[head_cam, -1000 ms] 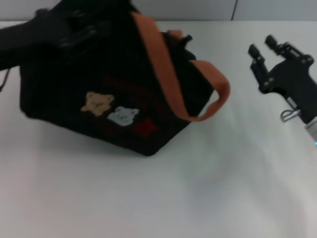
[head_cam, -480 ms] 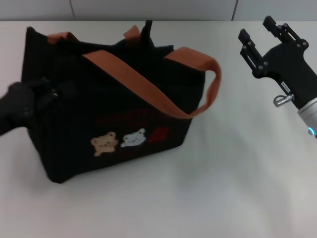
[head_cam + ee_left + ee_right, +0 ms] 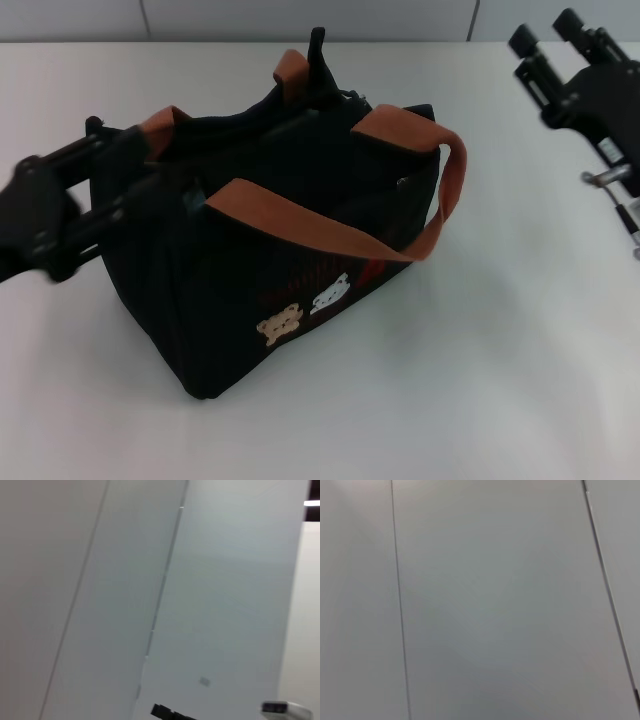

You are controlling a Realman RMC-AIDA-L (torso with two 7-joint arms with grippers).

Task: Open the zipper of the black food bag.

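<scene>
White tabletop, black food bag swung round again since half a second ago. Left gripper at its end, grip unclear; right gripper part open, empty, pulled back. Zipper looks partly open

Probably a lab or test room, bare white tabletop, plain pale panelled wall with thin seams

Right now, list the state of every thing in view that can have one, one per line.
black food bag: upright on the table, top gaping.
zipper: cannot tell, lost against black fabric.
strap handles: draped over the bag.
left gripper: at the bag's rim.
right gripper: open, away from bag.
</scene>
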